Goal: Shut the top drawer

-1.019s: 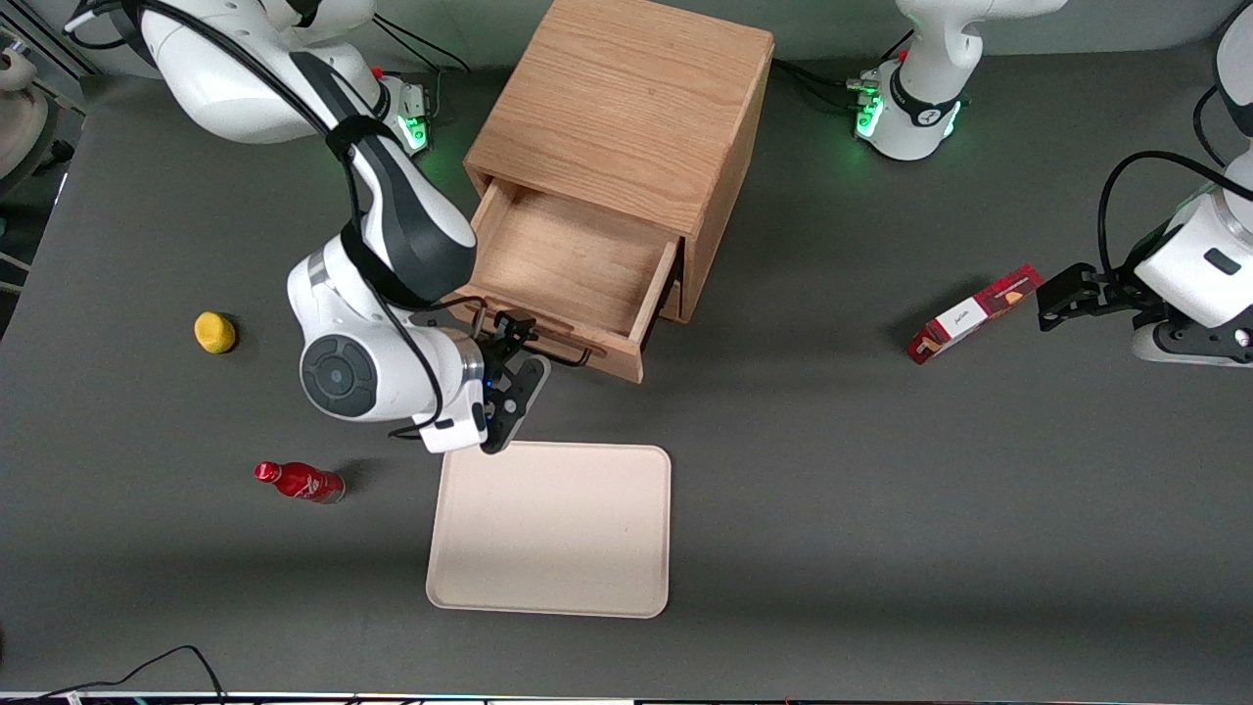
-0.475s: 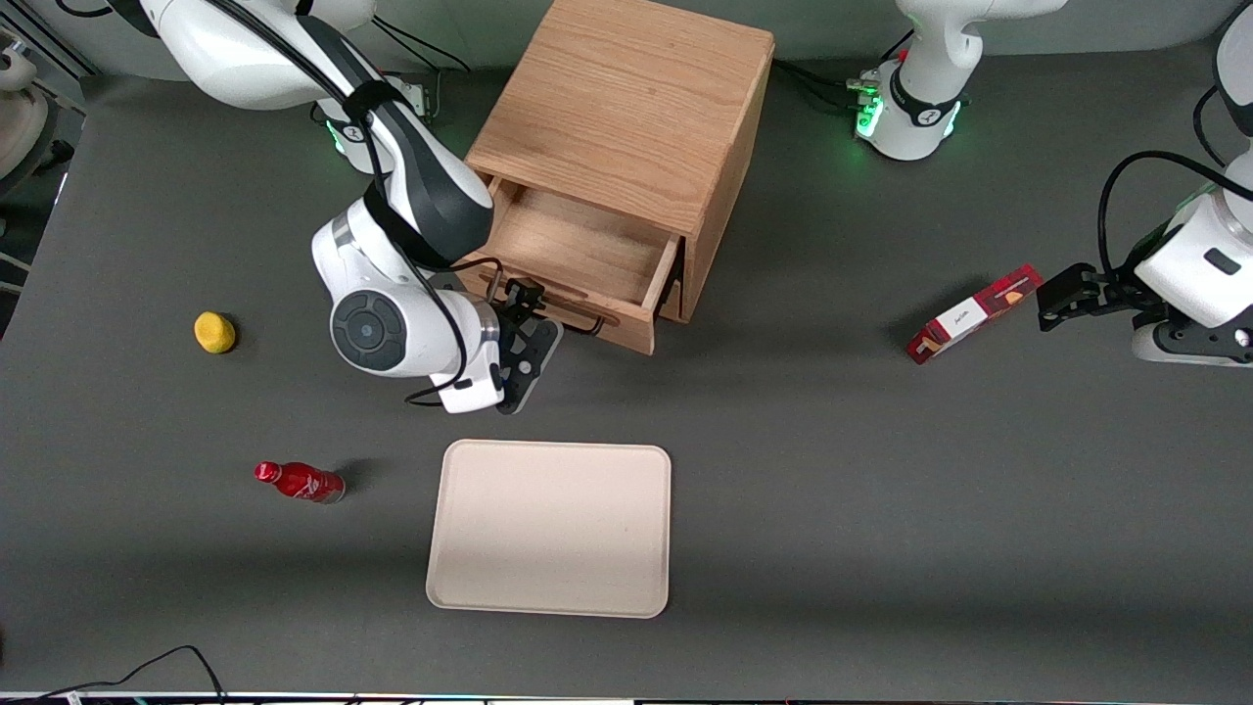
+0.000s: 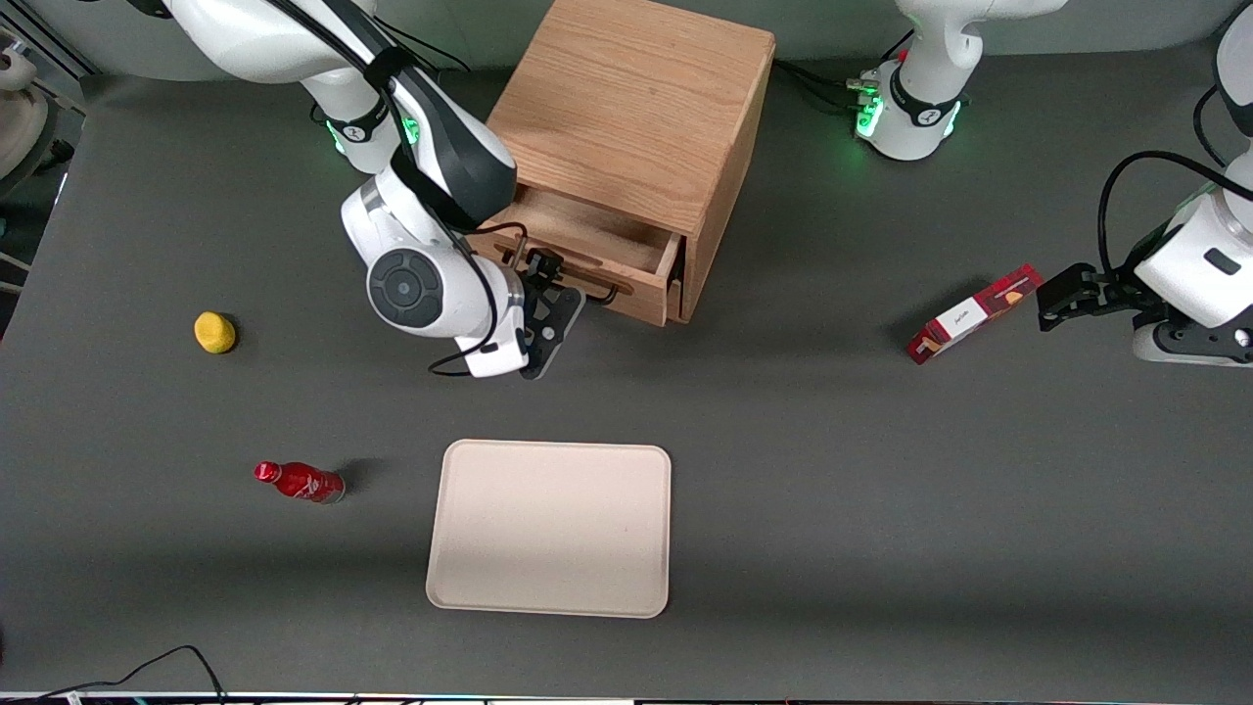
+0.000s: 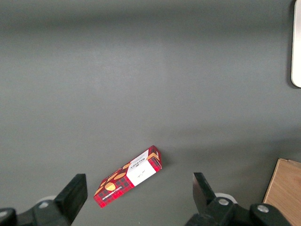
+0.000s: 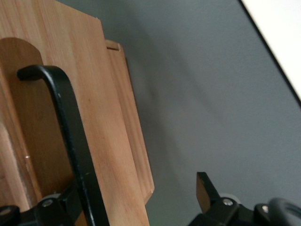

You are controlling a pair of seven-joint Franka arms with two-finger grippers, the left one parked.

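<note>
the front view looks steeply down from high up, taking in the whole grey surface point(image 3: 881, 490) around the cabinet point(image 3: 626, 127). the right wrist view sits very close to the top drawer point(image 5: 94, 122) and its handle point(image 5: 70, 136), beside the gripper point(image 3: 548, 308). the left wrist view faces down on the red box point(image 4: 129, 176) near the cabinet; the front view shares it.

A dark grey table point(image 3: 832, 470) carries a boxy wooden cabinet point(image 3: 636, 108), with the right arm's gripper point(image 3: 544, 294) at the front of its top drawer point(image 3: 597, 259). Nearer the front camera lies a cream tray point(image 3: 550, 529). Toward the working arm's end sit a yellow lemon-like object point(image 3: 214, 332) and a red bottle point(image 3: 300, 481) on its side, while a red box point(image 3: 974, 313) lies toward the parked arm's end.
</note>
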